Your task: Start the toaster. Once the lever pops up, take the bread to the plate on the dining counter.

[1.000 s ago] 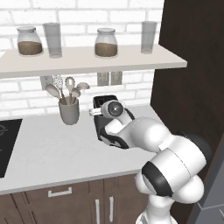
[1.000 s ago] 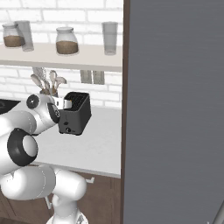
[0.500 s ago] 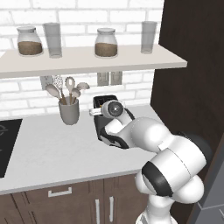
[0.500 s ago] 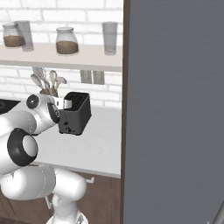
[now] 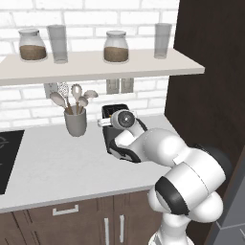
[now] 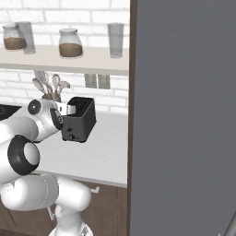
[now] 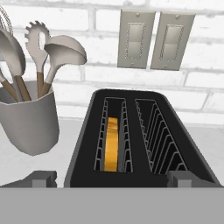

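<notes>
Nothing has changed over the last second: open gripper (image 7: 111, 179) still hovers above the toaster (image 7: 140, 144), bread (image 7: 112, 144) in left slot, lever pressed down.

Kitchen, brick wall, jar shelf (image 5: 95, 64), utensil cup (image 5: 75, 122), toaster (image 7: 140, 140)

Bright, even, soft light all over. Faint, soft shadows on the counter (image 5: 52, 162). No glare, no blur. Sharp to the edges. Flat, drawn-by-computer look.
</notes>
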Motion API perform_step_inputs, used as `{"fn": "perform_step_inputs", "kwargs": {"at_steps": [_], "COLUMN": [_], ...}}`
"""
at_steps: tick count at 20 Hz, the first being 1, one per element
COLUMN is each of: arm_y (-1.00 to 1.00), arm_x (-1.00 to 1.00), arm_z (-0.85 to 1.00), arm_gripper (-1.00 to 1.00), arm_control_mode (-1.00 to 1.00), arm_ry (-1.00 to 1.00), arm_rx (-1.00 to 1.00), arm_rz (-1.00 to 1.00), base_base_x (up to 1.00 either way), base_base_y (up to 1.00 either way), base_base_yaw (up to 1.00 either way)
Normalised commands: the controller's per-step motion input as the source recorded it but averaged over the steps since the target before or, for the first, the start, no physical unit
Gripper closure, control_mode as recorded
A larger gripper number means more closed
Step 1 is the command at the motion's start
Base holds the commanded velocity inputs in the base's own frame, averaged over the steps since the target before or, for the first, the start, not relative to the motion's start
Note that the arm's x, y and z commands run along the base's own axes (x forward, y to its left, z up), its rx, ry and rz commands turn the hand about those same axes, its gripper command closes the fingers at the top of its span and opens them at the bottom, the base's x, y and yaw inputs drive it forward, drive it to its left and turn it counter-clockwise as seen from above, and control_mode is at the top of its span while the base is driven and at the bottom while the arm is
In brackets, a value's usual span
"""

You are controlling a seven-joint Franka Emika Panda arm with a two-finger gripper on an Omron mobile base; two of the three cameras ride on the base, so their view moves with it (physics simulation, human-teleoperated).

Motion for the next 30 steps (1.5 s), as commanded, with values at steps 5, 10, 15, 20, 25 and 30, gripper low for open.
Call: {"fn": "perform_step_inputs", "kwargs": {"at_steps": [5,10,15,20,25,30], "arm_y": [0.00,0.00,0.00,0.00,0.00,0.00], "arm_x": [0.00,0.00,0.00,0.00,0.00,0.00], "arm_z": [0.00,0.00,0.00,0.00,0.00,0.00], "arm_gripper": [-1.00,-1.00,-1.00,-1.00,-1.00,-1.00], "arm_control_mode": [-1.00,-1.00,-1.00,-1.00,-1.00,-1.00], "arm_ry": [0.00,0.00,0.00,0.00,0.00,0.00], "arm_rx": [0.00,0.00,0.00,0.00,0.00,0.00], "arm_rz": [0.00,0.00,0.00,0.00,0.00,0.00], "base_base_x": [0.00,0.00,0.00,0.00,0.00,0.00], "base_base_y": [0.00,0.00,0.00,0.00,0.00,0.00], "base_base_yaw": [0.00,0.00,0.00,0.00,0.00,0.00]}}
